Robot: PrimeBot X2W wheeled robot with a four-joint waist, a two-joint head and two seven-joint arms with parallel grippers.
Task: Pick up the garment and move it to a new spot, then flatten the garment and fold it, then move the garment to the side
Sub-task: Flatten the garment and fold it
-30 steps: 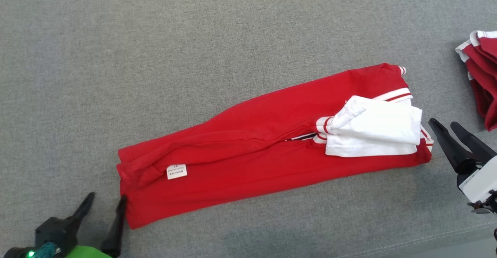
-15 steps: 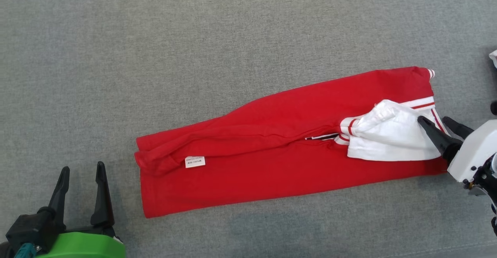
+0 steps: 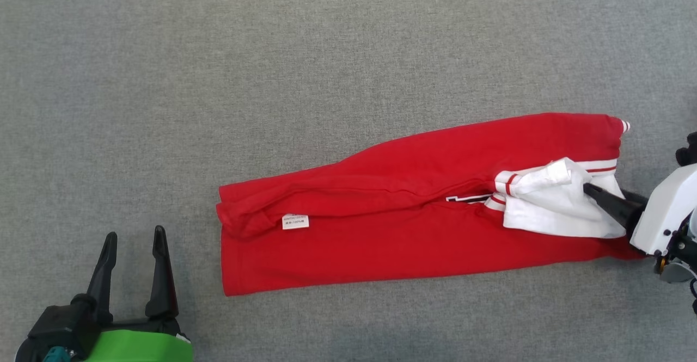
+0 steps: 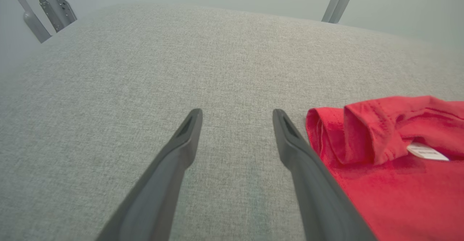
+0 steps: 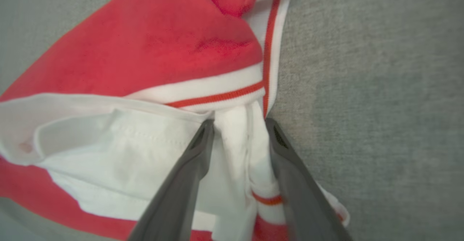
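The garment (image 3: 381, 226) is a red shirt with white, red-striped trim, folded into a long strip lying flat on the grey cloth surface. Its white collar part (image 3: 550, 204) lies at the right end. My right gripper (image 3: 605, 190) reaches in from the right onto that end. In the right wrist view its fingers (image 5: 181, 183) stand apart, with a bunch of the garment's white fabric (image 5: 237, 150) between them. My left gripper (image 3: 135, 234) is open and empty at the lower left, clear of the garment's left end (image 4: 398, 183), which lies just right of its fingers (image 4: 308, 168).
The grey fabric surface (image 3: 272, 79) spreads wide behind and to the left of the garment. A white label (image 3: 295, 221) shows near the garment's left end. Metal frame legs (image 4: 47, 9) stand past the surface's far edge.
The head camera has shifted. My right gripper has moved in over the white collar end, and its fingers now straddle the fabric. My left gripper has drawn back from the garment's left corner.
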